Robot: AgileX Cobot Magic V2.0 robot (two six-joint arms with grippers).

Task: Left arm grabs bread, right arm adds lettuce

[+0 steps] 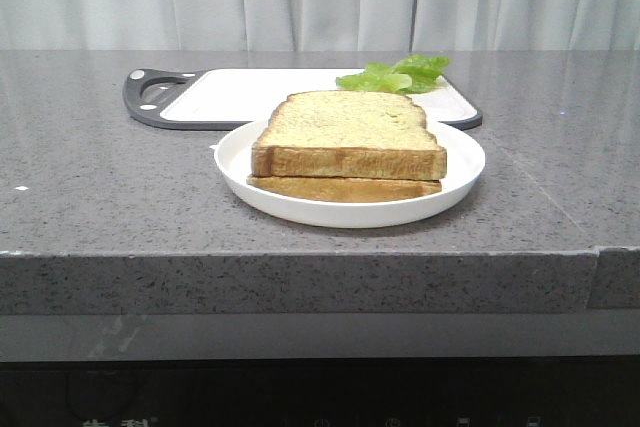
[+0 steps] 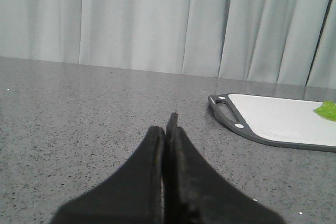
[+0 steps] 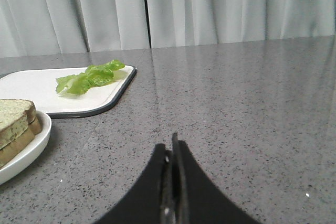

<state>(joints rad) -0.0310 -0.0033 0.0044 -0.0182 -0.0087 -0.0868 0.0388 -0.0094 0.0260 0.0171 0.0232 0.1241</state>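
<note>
Here, nothing has yet been taken up: the thick square bread slice with the pale speckled face and golden crust is seen stacked on a thinner, darker slice in a round white plate near the front edge of the grey speckled stone tabletop. The ruffled light-green lettuce leaf is laid on the far right end of a white cutting board with a dark grey rim and handle, just behind the plate.

The left arm's wedge-shaped black fingers are shown pressed together with nothing between them, low over bare tabletop; the board's handle end lies ahead of them and to the right, and the plate is out of that view. The right arm's narrow black fingers are likewise closed and empty, with the plate near on their left and the leaf further ahead on the same side.

The stack appears to be placed centrally so that each arm can come in from its own side. Open tabletop is left on both flanks of the plate. The plate's raised rim and the board's edge close behind it are judged the tight spots, so the top slice would probably be reached from above or from the side.
</note>
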